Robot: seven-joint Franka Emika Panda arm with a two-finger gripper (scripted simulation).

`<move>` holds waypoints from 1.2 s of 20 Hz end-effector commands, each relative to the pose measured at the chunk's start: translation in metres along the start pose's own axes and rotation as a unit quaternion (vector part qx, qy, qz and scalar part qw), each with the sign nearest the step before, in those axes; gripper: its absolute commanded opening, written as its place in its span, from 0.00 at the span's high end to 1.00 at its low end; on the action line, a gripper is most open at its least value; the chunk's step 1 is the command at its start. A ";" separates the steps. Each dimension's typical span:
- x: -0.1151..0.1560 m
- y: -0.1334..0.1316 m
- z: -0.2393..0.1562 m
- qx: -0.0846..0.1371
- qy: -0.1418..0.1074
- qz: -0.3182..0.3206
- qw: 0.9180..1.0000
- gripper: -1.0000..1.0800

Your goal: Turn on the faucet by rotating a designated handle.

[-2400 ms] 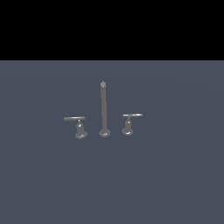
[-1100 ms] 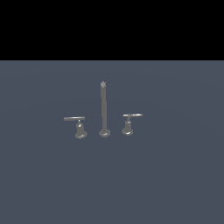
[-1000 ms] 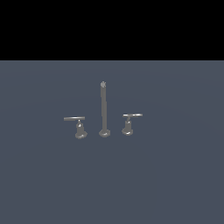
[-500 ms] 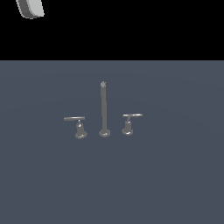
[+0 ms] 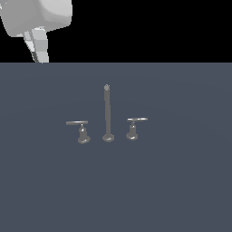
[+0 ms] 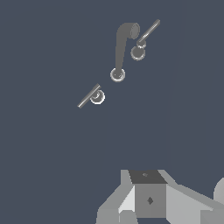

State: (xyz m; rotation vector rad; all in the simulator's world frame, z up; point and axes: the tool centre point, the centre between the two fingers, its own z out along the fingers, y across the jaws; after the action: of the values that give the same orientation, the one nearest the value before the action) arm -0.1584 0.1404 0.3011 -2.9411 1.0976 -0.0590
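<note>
The faucet stands on the dark grey floor. Its tall thin spout post (image 5: pixel 107 113) is in the middle. The designated handle (image 5: pixel 78 123), the slightly longer T-lever, is on the exterior view's left. The smaller twin lever (image 5: pixel 136 120) is on the exterior view's right. My gripper (image 5: pixel 38 53) hangs from the white arm at the exterior view's upper left, high and far from the faucet, touching nothing. The wrist view looks down on the spout (image 6: pixel 122 48) and both levers, one nearer (image 6: pixel 89 96) and one farther (image 6: pixel 148 33). Grey hand parts (image 6: pixel 148 199) fill its edge; the jaw gap is not readable.
The flat dark grey floor (image 5: pixel 181 181) spreads all around the faucet, with a black background behind it. The white arm link (image 5: pixel 41 13) shows at the upper left of the exterior view. No other objects show.
The arm has come into the exterior view from its upper left and now reaches lower and further in. The faucet and both levers have not moved.
</note>
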 end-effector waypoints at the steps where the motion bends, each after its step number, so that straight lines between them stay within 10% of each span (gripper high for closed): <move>1: 0.003 -0.010 0.014 0.000 -0.002 0.025 1.000 1.00; 24: 0.044 -0.078 0.120 -0.004 -0.010 0.207 0.978 1.00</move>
State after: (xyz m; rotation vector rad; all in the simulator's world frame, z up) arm -0.0755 0.1685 0.1905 -2.6652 1.6472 -0.0246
